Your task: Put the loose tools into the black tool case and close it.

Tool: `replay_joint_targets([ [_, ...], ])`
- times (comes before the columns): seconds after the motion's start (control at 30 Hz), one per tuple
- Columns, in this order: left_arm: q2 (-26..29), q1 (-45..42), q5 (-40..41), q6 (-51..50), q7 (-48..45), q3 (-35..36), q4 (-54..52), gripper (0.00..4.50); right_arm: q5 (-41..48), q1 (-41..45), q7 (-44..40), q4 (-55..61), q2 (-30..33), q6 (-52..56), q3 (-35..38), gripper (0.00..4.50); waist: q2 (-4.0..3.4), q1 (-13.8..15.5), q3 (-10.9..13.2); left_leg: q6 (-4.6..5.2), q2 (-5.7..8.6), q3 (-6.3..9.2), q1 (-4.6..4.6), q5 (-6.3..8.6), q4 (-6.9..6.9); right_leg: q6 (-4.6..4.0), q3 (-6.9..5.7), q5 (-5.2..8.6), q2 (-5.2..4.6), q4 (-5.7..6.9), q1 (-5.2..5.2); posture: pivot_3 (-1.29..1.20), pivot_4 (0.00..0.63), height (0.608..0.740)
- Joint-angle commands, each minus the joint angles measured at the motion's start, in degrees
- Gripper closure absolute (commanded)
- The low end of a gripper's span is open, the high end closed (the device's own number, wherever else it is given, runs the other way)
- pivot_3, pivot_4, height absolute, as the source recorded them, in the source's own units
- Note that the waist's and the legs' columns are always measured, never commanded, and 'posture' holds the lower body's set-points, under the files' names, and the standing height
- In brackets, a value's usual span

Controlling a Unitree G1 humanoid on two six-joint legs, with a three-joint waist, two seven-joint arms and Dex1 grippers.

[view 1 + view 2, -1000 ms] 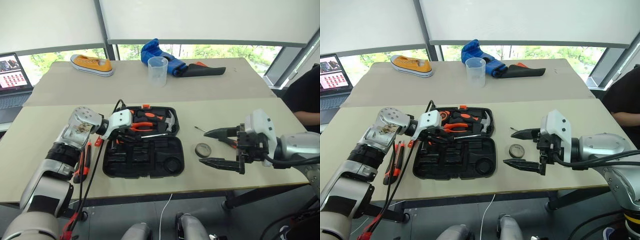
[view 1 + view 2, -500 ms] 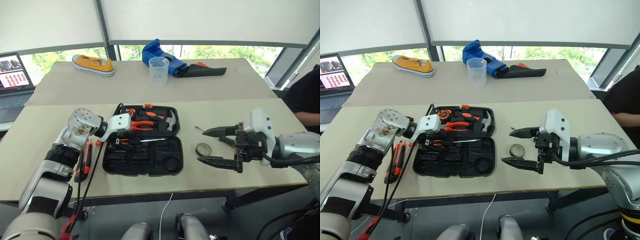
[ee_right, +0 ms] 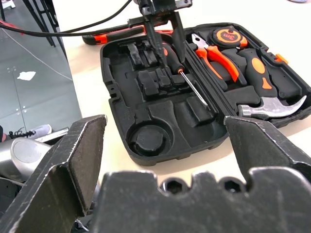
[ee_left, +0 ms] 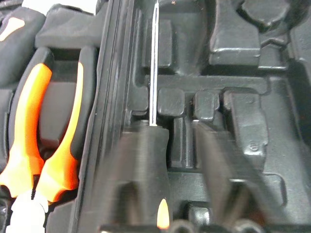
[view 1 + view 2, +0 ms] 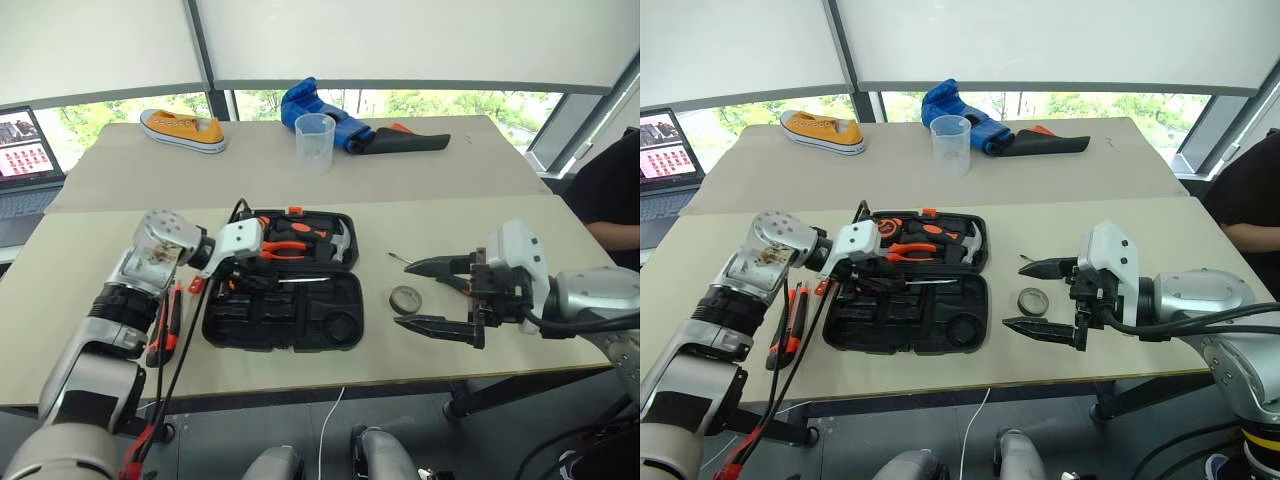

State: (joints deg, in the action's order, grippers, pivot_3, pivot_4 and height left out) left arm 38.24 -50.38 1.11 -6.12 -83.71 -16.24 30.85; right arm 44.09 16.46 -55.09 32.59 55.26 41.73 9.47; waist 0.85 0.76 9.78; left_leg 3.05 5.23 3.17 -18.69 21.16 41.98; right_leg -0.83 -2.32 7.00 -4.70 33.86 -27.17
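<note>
The black tool case (image 5: 285, 340) lies open in front of me, its far half holding orange-handled pliers (image 5: 290, 250) and a hammer. One long screwdriver (image 4: 154, 63) lies in the near half. My left gripper (image 5: 235, 282) stands over its handle, open, fingers a little apart on either side. Left of the case lie an orange-and-black screwdriver and a utility knife (image 5: 165, 325). The dark tape roll (image 5: 405, 298) sits right of the case, with the slim screwdriver (image 5: 398, 259) just beyond. My right gripper (image 5: 1013, 295) hangs wide open and empty beside the roll.
On the far table are a yellow shoe (image 5: 183, 128), a clear plastic cup (image 5: 315, 140) and a dark pouch with blue cloth (image 5: 340, 125). A laptop (image 5: 25, 150) stands far left. A person (image 5: 610, 190) sits at the right edge. Cables hang under my left arm.
My left gripper has laid the long screwdriver down flat in the case's near half and let go of it. The right arm has kept still.
</note>
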Motion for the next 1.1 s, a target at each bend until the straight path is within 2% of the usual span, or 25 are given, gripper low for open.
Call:
replay_joint_targets([
  [0.03,-0.43,-1.80,-1.21,2.96,0.53,-0.05,1.40,4.47,0.34,-0.33,-0.02,1.48,0.08,-1.12,1.63,0.00,0.00,0.03,0.00,0.00,0.00,0.00,0.00,0.00,0.00,0.00,0.00,0.00,0.00,0.00,0.00,0.00,0.150,0.724],
  [0.4,-1.27,1.50,-7.12,11.34,3.03,-3.64,2.99,4.47,0.07,-1.66,1.21,2.44,-0.39,-1.26,1.56,0.00,0.02,0.35,-0.05,0.00,0.01,-0.01,0.07,0.00,0.01,0.01,0.04,0.00,-0.10,-0.11,0.03,0.00,0.150,0.724],
  [0.53,-2.18,-0.47,-5.60,9.15,3.90,-1.59,4.19,4.47,-0.75,-3.19,2.21,2.17,-0.36,-1.21,2.56,0.00,0.03,0.63,-0.07,0.01,0.01,-0.02,0.24,0.00,0.01,0.02,0.04,0.01,-0.10,-0.18,0.20,0.00,0.150,0.724],
  [0.57,-2.03,-1.07,-3.35,6.40,2.75,-0.01,3.11,4.23,-1.36,-4.54,2.51,1.92,-0.07,-1.23,3.49,0.00,0.04,0.72,-0.07,0.02,0.01,-0.02,0.24,0.01,0.01,0.02,0.04,0.01,-0.10,-0.18,0.22,0.00,0.150,0.724],
  [0.6,-1.60,-1.56,-0.13,2.99,0.70,1.97,1.34,4.23,-1.79,-6.46,2.89,1.37,0.31,-0.80,4.98,0.00,0.04,0.81,-0.07,0.03,0.01,-0.02,0.24,0.02,0.01,0.03,0.04,0.00,-0.10,-0.17,0.23,0.00,0.150,0.724],
  [0.77,0.93,-2.24,11.20,-10.48,-6.04,8.08,-7.48,2.48,-4.48,-13.57,3.18,-2.06,1.62,-0.83,10.69,0.00,0.09,0.51,-0.04,0.05,-0.02,-0.05,0.05,0.02,0.20,0.03,0.01,0.00,0.21,0.17,0.03,0.00,0.150,0.724],
  [0.83,2.71,-2.23,17.46,-20.21,-7.90,10.16,-14.18,1.83,-7.70,-16.18,2.19,-7.02,2.88,-2.50,12.30,0.00,0.09,0.26,-0.04,0.06,-0.03,-0.04,0.00,0.03,0.20,0.03,0.01,0.00,0.19,0.13,0.02,0.00,0.150,0.724],
  [0.9,3.88,-0.96,22.64,-27.50,-8.58,11.12,-22.11,1.05,-11.59,-14.70,2.61,-13.95,3.87,-4.56,10.65,0.00,0.09,-0.05,-0.04,0.14,-0.02,-0.06,-0.02,0.08,0.21,0.04,0.01,0.00,0.23,0.10,0.01,0.00,0.150,0.724],
  [1.0,3.95,1.15,27.09,-32.76,-7.23,11.64,-29.80,0.03,-16.33,-8.84,2.87,-21.96,3.89,-7.01,4.72,0.00,0.08,-0.25,-0.04,0.16,0.01,-0.14,0.04,0.10,0.19,0.07,0.04,-0.02,0.21,0.07,0.02,0.00,0.150,0.724],
  [1.1,3.99,2.90,28.58,-34.36,-5.22,11.56,-33.75,0.03,-22.32,-1.98,2.83,-29.84,2.58,-10.16,-2.00,0.00,0.08,-0.72,-0.03,0.13,-0.02,-0.32,0.26,0.09,0.14,0.06,0.20,-0.01,0.08,-0.05,0.06,0.00,0.150,0.724],
])
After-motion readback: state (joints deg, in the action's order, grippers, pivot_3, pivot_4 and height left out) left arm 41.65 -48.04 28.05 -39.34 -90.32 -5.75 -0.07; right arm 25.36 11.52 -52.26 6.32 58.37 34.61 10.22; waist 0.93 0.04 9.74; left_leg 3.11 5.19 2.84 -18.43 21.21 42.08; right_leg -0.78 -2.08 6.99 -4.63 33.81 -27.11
